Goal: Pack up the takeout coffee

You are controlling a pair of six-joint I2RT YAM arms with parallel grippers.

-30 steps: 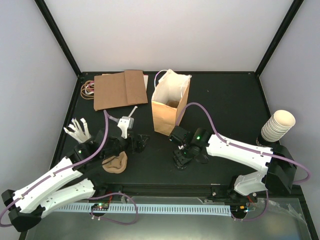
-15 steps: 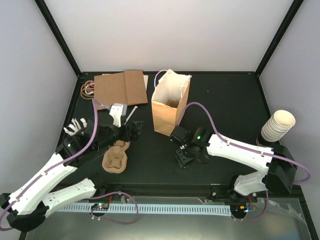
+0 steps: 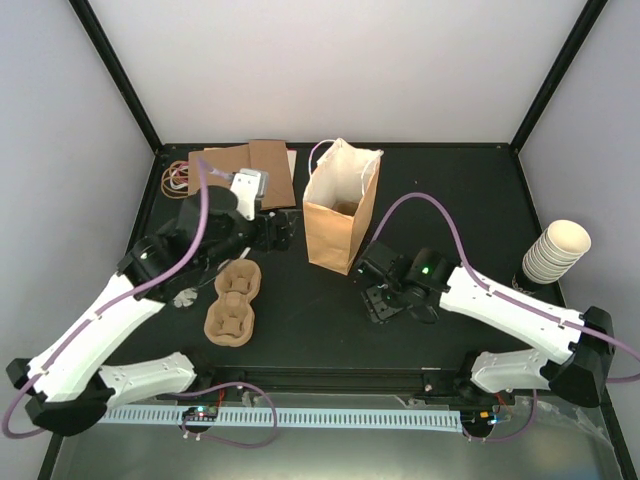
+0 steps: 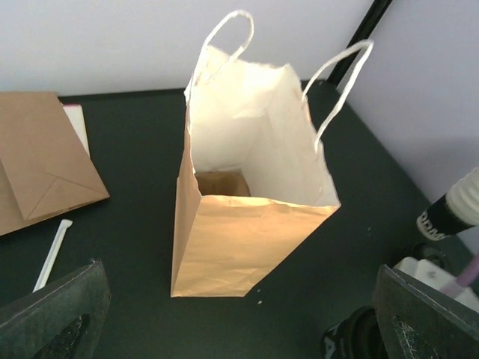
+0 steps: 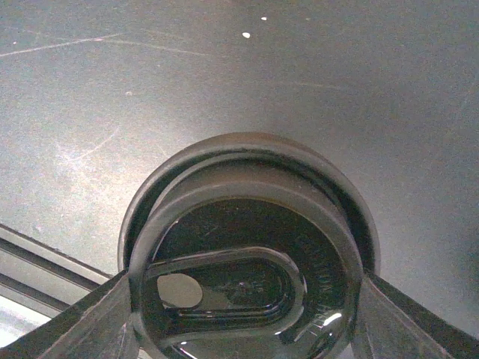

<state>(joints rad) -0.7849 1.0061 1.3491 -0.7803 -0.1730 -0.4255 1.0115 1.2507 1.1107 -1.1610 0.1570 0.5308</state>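
Pinching a glossy round-lidded cup (image 5: 247, 247) with my right gripper (image 5: 247, 325) beside the creased paper bag (image 4: 247, 239); left gripper (image 4: 239, 318) gapes wide, empty.

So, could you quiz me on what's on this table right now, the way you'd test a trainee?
1. True or false: the handled paper bag lies flat on its side.
2. What sits between the fingers of the right pincer? A) a black-lidded coffee cup B) a metal spoon C) a sugar packet
3. In one word: is the left pincer open or shut?
Key: 1 false, it stands upright with its mouth open. 2 A. 3 open.
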